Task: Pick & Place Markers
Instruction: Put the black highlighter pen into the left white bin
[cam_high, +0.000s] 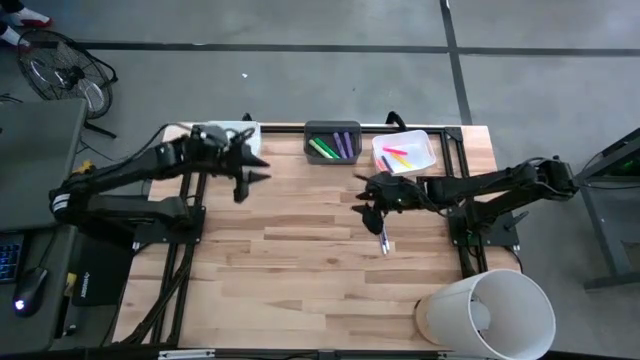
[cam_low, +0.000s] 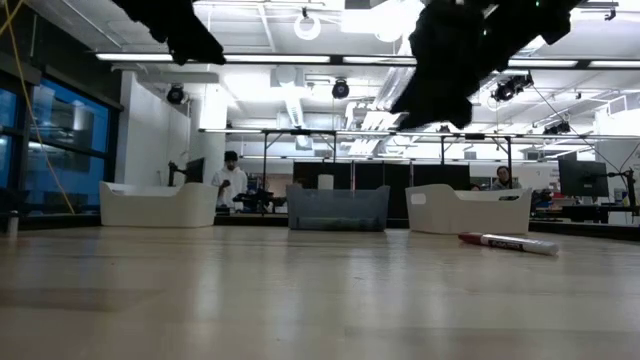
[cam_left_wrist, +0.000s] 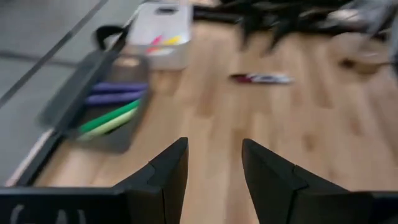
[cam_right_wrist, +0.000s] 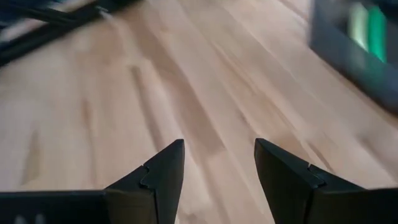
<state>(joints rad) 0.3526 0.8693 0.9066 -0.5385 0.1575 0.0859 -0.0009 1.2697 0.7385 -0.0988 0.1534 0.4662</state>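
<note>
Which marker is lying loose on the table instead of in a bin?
The red-and-white marker beside the right gripper; the others lie in the grey bin and white bin.

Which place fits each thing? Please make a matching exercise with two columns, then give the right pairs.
Things:
1. green markers
2. pink markers
3. dark and white marker
4. left hand

Places:
A. white bin
B. lying on the bare table
C. above the table, empty and open
D. grey bin

Pairs: 1-D, 2-A, 3-B, 4-C

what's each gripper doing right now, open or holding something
Left gripper: open, empty, above the table near the grey bin.
Right gripper: open, empty, above the marker on the table.
</note>
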